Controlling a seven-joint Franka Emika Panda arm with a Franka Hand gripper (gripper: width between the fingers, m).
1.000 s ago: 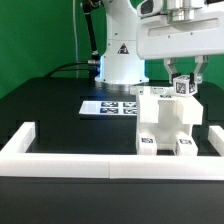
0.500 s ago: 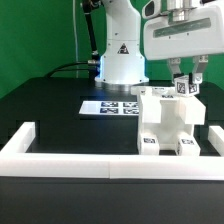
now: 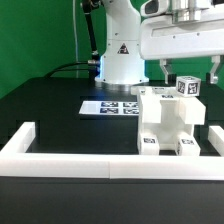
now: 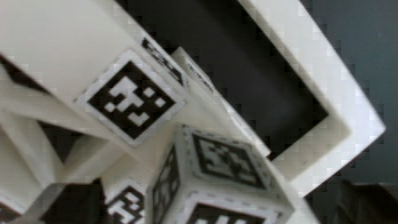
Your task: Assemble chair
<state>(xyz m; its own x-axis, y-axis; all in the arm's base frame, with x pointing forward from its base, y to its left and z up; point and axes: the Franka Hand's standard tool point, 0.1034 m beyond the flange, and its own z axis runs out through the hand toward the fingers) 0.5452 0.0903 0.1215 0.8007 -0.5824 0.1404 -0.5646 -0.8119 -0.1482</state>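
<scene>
Exterior view, one chair (image 3: 165, 125), one wide-spread claw (image 3: 190, 72), one marker board (image 3: 110, 106)

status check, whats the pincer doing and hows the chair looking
Pincer open, fingertips either side of the top tagged block, not gripping. Chair partly built, standing by the white barrier wall. No obstruction seen.

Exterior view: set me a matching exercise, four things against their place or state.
1 chair
2 marker board
3 wall
4 gripper

A flat, on the exterior view's left of the chair
B open, jaws either side of the chair's top block
C white, tagged, standing inside the wall
D low, white, along the near edge

Pairs: 1-C, 2-A, 3-D, 4-B
</scene>
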